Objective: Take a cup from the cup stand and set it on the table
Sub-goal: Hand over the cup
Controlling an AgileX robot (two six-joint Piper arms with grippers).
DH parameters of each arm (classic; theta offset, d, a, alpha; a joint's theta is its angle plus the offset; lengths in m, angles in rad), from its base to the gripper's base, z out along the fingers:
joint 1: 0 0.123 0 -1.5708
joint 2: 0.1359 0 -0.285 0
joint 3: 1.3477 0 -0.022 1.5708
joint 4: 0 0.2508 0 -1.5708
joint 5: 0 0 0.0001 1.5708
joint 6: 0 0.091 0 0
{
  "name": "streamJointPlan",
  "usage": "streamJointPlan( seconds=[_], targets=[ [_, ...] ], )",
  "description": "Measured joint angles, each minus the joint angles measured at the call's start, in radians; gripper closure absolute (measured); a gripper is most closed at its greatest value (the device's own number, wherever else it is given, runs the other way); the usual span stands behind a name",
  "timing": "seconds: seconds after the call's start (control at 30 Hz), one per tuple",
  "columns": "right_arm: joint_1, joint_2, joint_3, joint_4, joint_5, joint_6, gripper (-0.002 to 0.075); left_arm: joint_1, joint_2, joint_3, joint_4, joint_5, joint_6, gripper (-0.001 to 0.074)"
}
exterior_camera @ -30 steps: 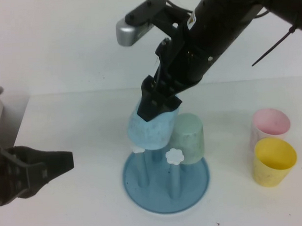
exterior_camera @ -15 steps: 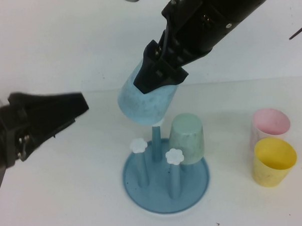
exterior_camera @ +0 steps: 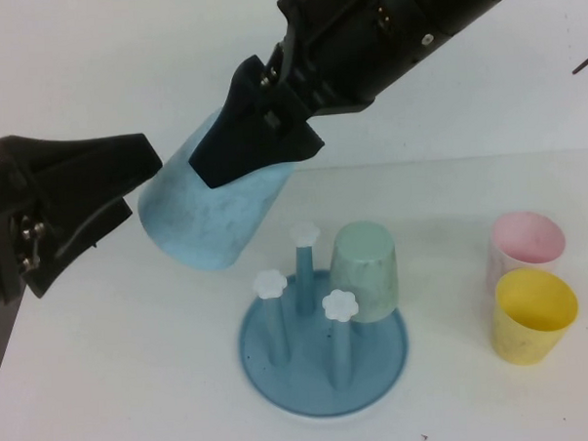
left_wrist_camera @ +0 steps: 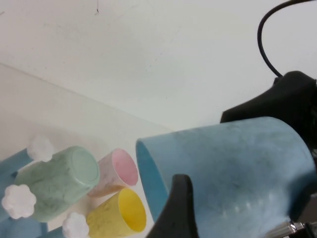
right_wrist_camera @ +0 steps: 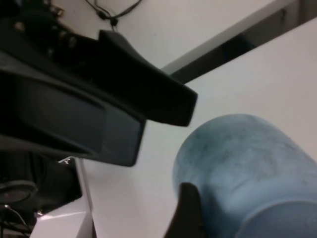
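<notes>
The light blue cup (exterior_camera: 215, 209) hangs tilted in the air, left of and above the cup stand (exterior_camera: 325, 375), mouth down and to the left. My right gripper (exterior_camera: 257, 144) is shut on its base end. My left gripper (exterior_camera: 141, 183) is open, raised at the left, with its fingertips right beside the cup's side. In the left wrist view the cup (left_wrist_camera: 233, 168) lies sideways close behind one finger (left_wrist_camera: 181, 208). In the right wrist view the cup (right_wrist_camera: 247, 158) fills the lower right, and the left gripper's dark body (right_wrist_camera: 99, 114) is close beyond it.
A pale green cup (exterior_camera: 366, 271) sits upside down on one stand peg; three pegs with white flower caps (exterior_camera: 340, 304) are bare. A pink cup (exterior_camera: 526, 242) and a yellow cup (exterior_camera: 535, 312) stand upright at the right on the white table (exterior_camera: 116, 385).
The right gripper has lifted the blue cup off its peg and carried it up and to the left, tilting it more. The left gripper has risen and moved in toward the cup.
</notes>
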Motion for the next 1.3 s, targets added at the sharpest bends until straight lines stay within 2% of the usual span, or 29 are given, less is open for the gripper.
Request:
streamJointPlan(
  seconds=[0.33, 0.6, 0.7, 0.87, 1.23, 1.3],
  targets=[
    [0.000, 0.000, 0.000, 0.026, 0.000, -0.006, 0.0170, 0.000, 0.000, 0.000, 0.045, -0.004, -0.022, 0.0141],
    [-0.004, 0.000, 0.000, 0.169, 0.000, -0.069, 0.0170, 0.000, 0.000, 0.000, -0.005, 0.035, -0.015, 0.0150],
    [-0.006, 0.000, 0.000, 0.188, 0.000, -0.082, 0.0170, 0.000, 0.000, 0.000, -0.058, 0.055, 0.030, 0.0223],
    [-0.008, 0.000, 0.000, 0.194, 0.000, -0.101, 0.0168, 0.000, 0.000, 0.000, -0.111, 0.076, 0.099, 0.0488],
    [-0.010, 0.000, 0.000, 0.205, 0.000, -0.154, 0.0167, 0.000, 0.000, -0.007, -0.120, 0.093, 0.166, 0.0512],
    [-0.010, 0.000, 0.000, 0.205, 0.000, -0.128, 0.0146, 0.000, 0.000, -0.007, -0.122, 0.095, 0.167, 0.0521]
  ],
)
